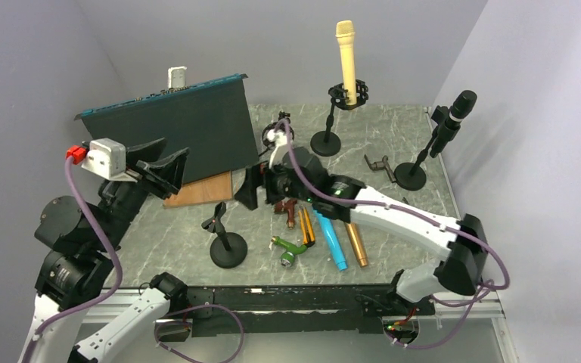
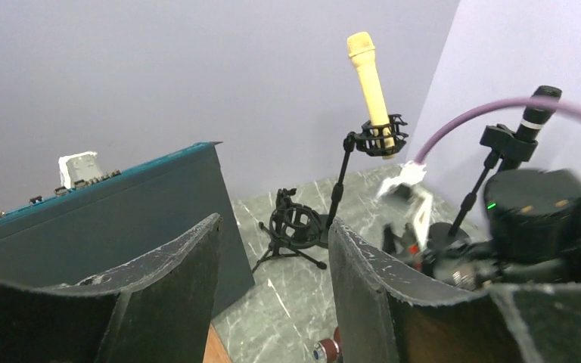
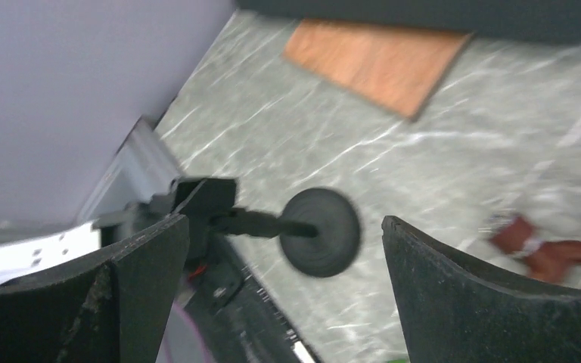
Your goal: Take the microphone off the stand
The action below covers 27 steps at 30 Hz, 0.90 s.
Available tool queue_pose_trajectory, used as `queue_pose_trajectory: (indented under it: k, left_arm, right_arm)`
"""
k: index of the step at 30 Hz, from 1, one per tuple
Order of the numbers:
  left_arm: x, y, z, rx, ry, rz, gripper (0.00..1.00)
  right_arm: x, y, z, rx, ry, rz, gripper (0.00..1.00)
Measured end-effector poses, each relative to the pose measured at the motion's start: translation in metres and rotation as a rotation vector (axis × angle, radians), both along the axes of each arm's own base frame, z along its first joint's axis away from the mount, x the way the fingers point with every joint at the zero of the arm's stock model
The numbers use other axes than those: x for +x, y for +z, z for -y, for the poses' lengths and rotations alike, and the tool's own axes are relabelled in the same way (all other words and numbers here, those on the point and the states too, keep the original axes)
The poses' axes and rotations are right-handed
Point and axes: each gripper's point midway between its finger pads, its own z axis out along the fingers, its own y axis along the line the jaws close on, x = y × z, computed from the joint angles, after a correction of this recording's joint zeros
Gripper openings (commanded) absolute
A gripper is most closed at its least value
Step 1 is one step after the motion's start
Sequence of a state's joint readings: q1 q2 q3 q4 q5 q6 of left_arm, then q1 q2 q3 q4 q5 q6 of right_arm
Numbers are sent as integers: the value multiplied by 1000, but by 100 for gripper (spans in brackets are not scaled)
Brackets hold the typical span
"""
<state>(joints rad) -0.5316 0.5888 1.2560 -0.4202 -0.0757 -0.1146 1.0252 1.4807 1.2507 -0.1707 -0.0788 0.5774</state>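
On the left side of the counter [image 1: 166, 234], the left claw [image 1: 172, 165] hangs raised with its jaws partly open and nothing in them. It faces right, toward the far stands. Just behind it a dark panel [image 1: 174, 136] stands upright, with a wooden board [image 1: 200, 189] flat at its foot.

Nearer centre is an empty stand [image 1: 227, 246] with nothing in its clip. The right claw [image 1: 256, 190] hovers beside it, low over mid-counter. Its jaws are also released and empty, and its wrist view shows that stand's round base between the pads.

Right of it, loose mics lie on the counter, including a blue one [image 1: 331, 240] and a gold one [image 1: 355, 243].

At far centre the cream microphone [image 1: 346, 57] sits upright in its shock mount [image 1: 350, 94], untouched. At far right a black microphone [image 1: 454, 117] leans in its own stand [image 1: 410, 175], also untouched.

My read is that the step in hand is the approach, with no grasp made yet. I can't say which mic is targeted. The left claw looks aimed at the cream one. The next move calls for reaching far, closing on the mic body above the mount, and pulling along its axis. The other claw probably needs to pin the stand, since a light base could tip.
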Motion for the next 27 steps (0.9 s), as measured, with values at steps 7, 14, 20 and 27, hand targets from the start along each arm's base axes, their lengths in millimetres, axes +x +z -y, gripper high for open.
queue_pose_trajectory:
  k: [7,14,20,27]
  left_arm:
    - [26,-35,9,36,30,-29,60]
    - [52,-95,21,134,42,-134,59]
    - [51,-107,22,142,36,-139,58]
    - [39,-90,12,108,48,-62,58]
  right_arm:
    - [76,53,99,-89,-334,220,100]
    - [144,108,198,-210,-661,405,100]
    - [201,147,251,-287,-836,509,100]
    - [293,159,278,-426,-899,557,100]
